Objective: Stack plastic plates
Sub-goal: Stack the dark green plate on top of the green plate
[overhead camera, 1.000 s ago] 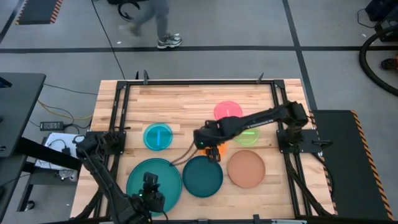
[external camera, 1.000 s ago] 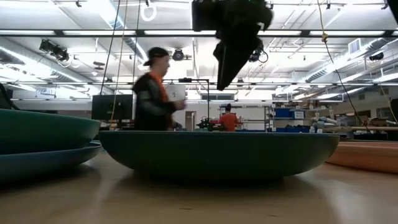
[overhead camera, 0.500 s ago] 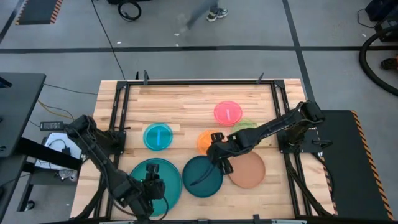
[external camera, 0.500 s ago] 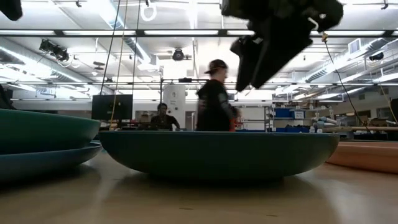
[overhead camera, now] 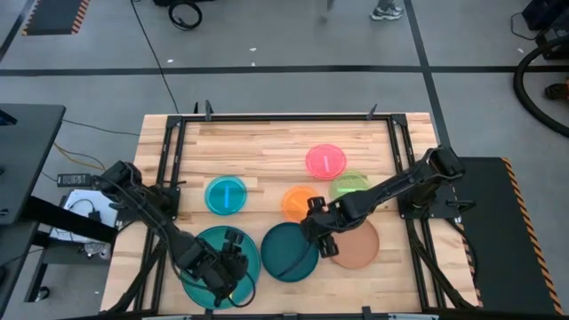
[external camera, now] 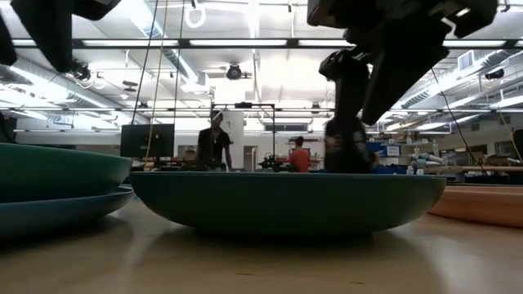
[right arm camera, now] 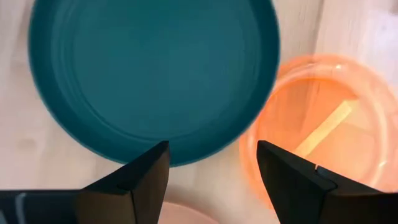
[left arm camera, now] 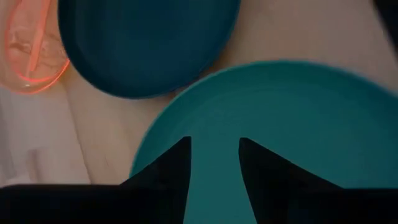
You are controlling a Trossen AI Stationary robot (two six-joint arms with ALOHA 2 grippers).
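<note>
The large teal plate [overhead camera: 206, 253] rests in a blue plate [external camera: 57, 211] at the near left. My left gripper [left arm camera: 214, 177] hangs open over the teal plate with nothing between its fingers. A dark teal plate [overhead camera: 286, 253] lies at the near middle and a brown plate [overhead camera: 357, 244] to its right. My right gripper [right arm camera: 214, 180] stands open above the gap between these two, fingers pointing down and touching nothing. Small orange [overhead camera: 298, 201], pink [overhead camera: 326, 161], green [overhead camera: 353, 183] and cyan [overhead camera: 226, 195] plates lie farther back.
A black metal frame [overhead camera: 267, 117] runs around the wooden table. The far strip of the table behind the small plates is bare wood [overhead camera: 258, 147]. People stand in the room beyond the table [external camera: 214, 147].
My right gripper has moved from over the orange plate toward the table's near right and down, ending between the dark teal and brown plates. My left gripper has moved only a little, staying over the large teal plate. No plate has moved.
</note>
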